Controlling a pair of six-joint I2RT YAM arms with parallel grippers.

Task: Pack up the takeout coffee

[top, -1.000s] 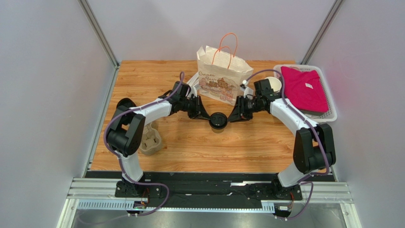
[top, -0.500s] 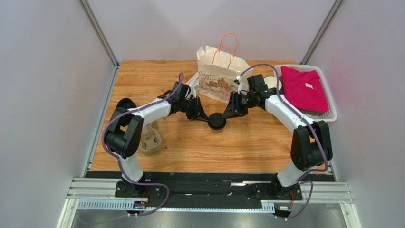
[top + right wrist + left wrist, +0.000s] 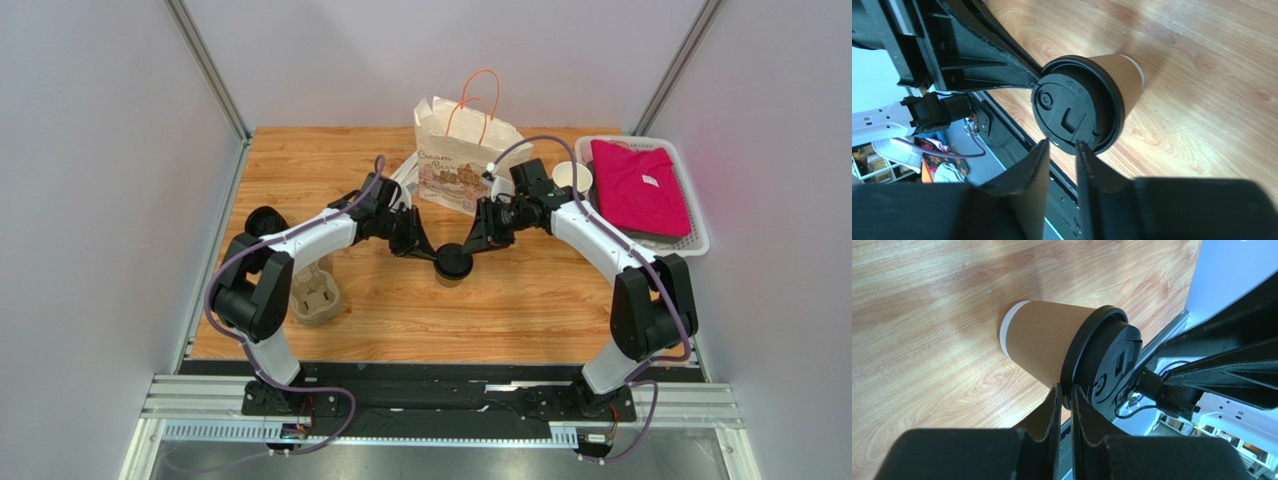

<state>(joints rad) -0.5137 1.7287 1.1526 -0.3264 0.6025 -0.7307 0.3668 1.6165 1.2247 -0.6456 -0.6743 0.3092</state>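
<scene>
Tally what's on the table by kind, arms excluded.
Lidded coffee cup: 1
Stack of lidless cups: 1
Paper bag: 1
Pulp cup tray: 1
Basket: 1
Pink cloth: 1
Stack of black lids: 1
Bundle of white straws: 1
Total: 8

takeout coffee (image 3: 1044, 345): tan kraft paper wall, matt and smooth, paler band at the base; lid (image 3: 1107, 365) — black plastic with a faint sheen
table (image 3: 400, 310): wood-grain top; smooth, soft satin shine
left tool (image 3: 1064, 389), right tool (image 3: 1062, 146): black plastic fingers, matt
arm shells (image 3: 600, 235): white plastic, glossy
paper bag (image 3: 465, 165): cream paper, matt, creased; orange cord handles
basket (image 3: 703, 240): white plastic, latticed
garment (image 3: 640, 185): pink cloth — soft, matt
cup tray (image 3: 318, 295): grey-brown moulded pulp, rough
rails (image 3: 440, 405): bare metal, brushed
</scene>
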